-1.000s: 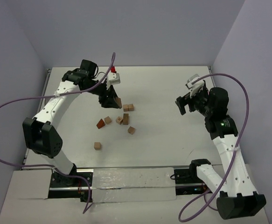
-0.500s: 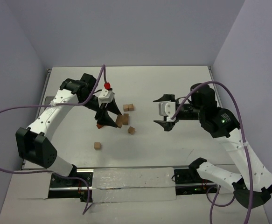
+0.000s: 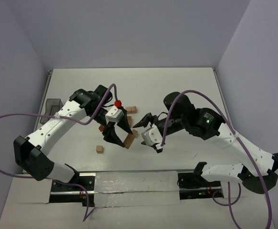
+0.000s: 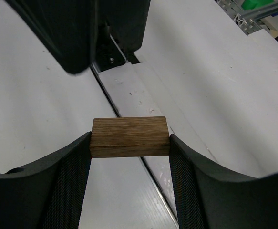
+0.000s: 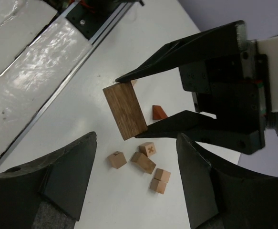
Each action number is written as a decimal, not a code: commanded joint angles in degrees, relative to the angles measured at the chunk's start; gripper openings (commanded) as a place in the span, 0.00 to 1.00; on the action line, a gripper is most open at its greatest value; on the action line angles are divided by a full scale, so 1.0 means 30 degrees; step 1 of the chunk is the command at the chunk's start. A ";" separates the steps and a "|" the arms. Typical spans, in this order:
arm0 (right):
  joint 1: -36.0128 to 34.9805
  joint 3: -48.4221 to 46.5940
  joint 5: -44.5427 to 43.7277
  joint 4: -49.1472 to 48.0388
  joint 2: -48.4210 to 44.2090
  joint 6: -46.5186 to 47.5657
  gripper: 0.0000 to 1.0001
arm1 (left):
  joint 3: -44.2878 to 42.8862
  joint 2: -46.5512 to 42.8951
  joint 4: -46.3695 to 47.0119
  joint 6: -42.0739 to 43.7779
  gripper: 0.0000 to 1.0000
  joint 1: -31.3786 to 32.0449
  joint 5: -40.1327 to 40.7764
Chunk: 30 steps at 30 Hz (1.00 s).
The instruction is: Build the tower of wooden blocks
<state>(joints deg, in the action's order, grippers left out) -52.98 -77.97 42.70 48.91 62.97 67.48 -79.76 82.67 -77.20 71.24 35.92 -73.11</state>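
1. Rectangular wood block [image 4: 129, 137]: mid-brown, with fine darker grain streaks running along it.
2. Small cubes [image 5: 116, 160]: light tan; one cube [image 5: 149, 149] bears a dark X mark.
3. Wedge [image 5: 159, 112]: reddish-brown.
4. Left gripper [image 4: 130, 139]: black; its pads [image 4: 69, 191] show a fine mesh texture.
5. Table [image 3: 177, 90]: white.
6. Cables [image 3: 19, 115]: purple.
7. Arm links [image 3: 57, 125]: white, with black joints.
8. Knob [image 3: 118, 102] on the left wrist: red.
9. Walls [image 3: 129, 33]: pale lavender-grey.

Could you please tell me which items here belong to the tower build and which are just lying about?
Job in hand: long brown block, held in the left hand; loose small cubes; reddish wedge.
Lying about: dark bin; plastic-covered strip.
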 commanded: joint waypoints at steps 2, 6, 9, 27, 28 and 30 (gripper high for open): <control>-0.1469 -0.0411 -0.0873 0.1713 0.0712 0.1837 0.73 | 0.0205 0.0071 -0.0487 0.1180 0.26 0.0846 -0.0948; -0.1919 -0.0256 -0.1386 0.1679 0.1299 0.1815 0.72 | 0.0067 0.0388 -0.0487 0.1398 0.26 0.0962 -0.1063; -0.2131 -0.0132 -0.1913 0.1239 0.1621 0.1616 0.72 | 0.0009 0.0549 -0.0487 0.1452 0.26 0.1040 -0.1172; -0.3707 -0.0059 -0.4833 0.1212 0.3149 0.2251 0.59 | -0.0625 0.1117 -0.0487 0.1331 0.27 0.1150 -0.0691; -0.3739 -0.0135 -0.4884 0.1319 0.3243 0.2302 0.58 | -0.0632 0.1124 -0.0487 0.1343 0.27 0.1163 -0.0653; -0.3758 -0.0292 -0.4920 0.1426 0.3419 0.2412 0.57 | -0.0632 0.1124 -0.0487 0.1361 0.27 0.1179 -0.0560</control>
<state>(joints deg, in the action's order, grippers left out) -63.53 -77.58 29.12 52.19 72.14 73.41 -79.22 85.76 -77.39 72.71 38.96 -73.10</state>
